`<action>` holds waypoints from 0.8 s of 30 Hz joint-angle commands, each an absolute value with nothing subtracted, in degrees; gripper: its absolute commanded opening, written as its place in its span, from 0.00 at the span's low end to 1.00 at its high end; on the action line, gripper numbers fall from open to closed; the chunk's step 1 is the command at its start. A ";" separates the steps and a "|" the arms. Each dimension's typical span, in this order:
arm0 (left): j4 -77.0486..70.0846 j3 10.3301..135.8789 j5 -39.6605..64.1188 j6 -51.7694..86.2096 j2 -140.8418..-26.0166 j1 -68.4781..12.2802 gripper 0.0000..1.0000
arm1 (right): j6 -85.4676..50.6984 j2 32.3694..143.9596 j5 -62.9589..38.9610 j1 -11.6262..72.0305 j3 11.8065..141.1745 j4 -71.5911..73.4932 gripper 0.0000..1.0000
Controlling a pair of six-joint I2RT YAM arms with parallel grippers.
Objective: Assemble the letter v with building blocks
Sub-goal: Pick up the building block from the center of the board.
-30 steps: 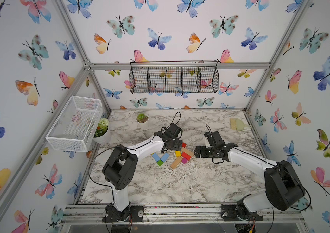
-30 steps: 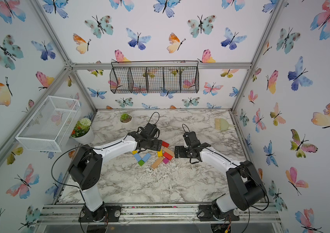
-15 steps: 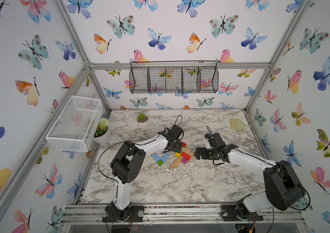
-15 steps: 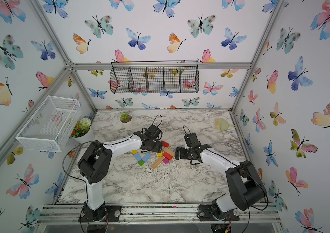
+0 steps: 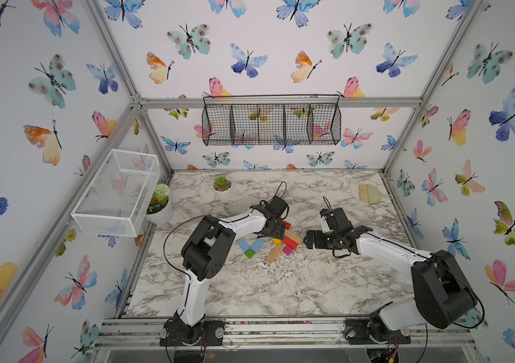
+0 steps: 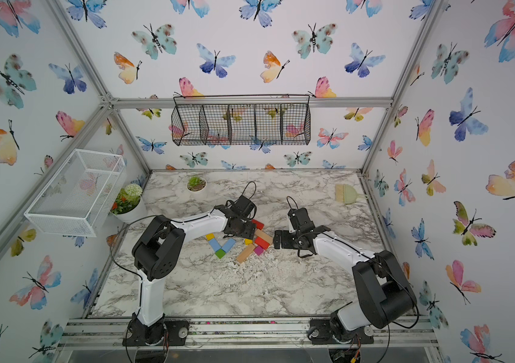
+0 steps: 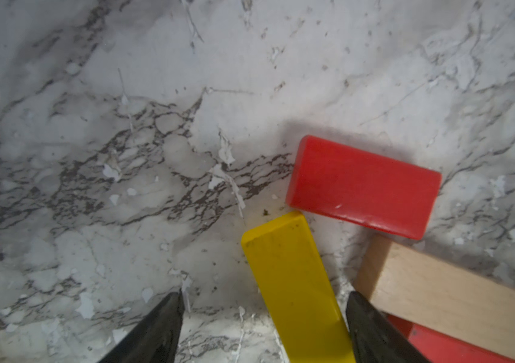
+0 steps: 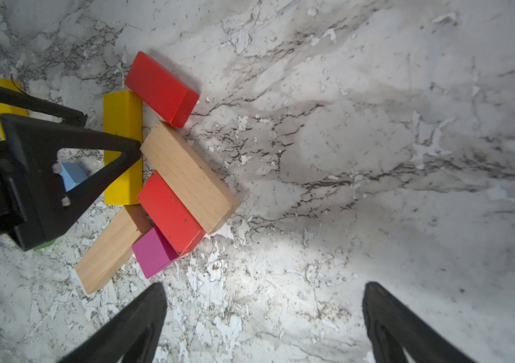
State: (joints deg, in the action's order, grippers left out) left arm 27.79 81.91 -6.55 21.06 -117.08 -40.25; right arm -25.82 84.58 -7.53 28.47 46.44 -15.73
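Straddling a long yellow wooden bar [image 7: 294, 292] with the left gripper [image 7: 264, 301], low over the white-and-grey marble tabletop [image 5: 250, 289], with jaws apart and wider than the bar: one black finger [image 7: 372, 336] just beside the bar's flank, the other clear of it over bare marble. Clamping nothing. Holding the right gripper [image 8: 264, 289] near the same pile, on the side away from the left arm, with jaws spread wide and only tabletop between them.

Lying flat near the middle of the tabletop in two groups, seen in both top views. Forming a small V close to the left arm: a light-blue short wooden bar [image 5: 243, 244] and a second light-blue bar [image 5: 258, 244], meeting at a green wooden cube [image 5: 250, 254]. Crowding together between the two grippers: a red short wooden bar [image 8: 162, 88] touching the yellow bar's end at a corner, a long tan wooden bar [image 8: 187, 176] just beside both, a second red bar [image 8: 171, 213] pressed along the tan one, a magenta wooden cube [image 8: 154, 251] at that red bar's end, and a second tan bar [image 8: 108, 251] slanting off from the cube. Peeking out from behind the left arm in a top view: a second yellow bar [image 6: 209, 236], partly hidden
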 commanded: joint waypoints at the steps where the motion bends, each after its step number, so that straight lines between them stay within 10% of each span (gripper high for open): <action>1: 29.36 82.53 -6.93 21.32 -118.18 -40.52 0.80 | -25.22 83.50 -8.15 28.21 45.70 -15.27 0.99; 24: 31.47 84.29 -9.27 19.33 -118.48 -40.43 0.33 | -25.30 84.29 -8.82 28.21 45.53 -14.41 0.99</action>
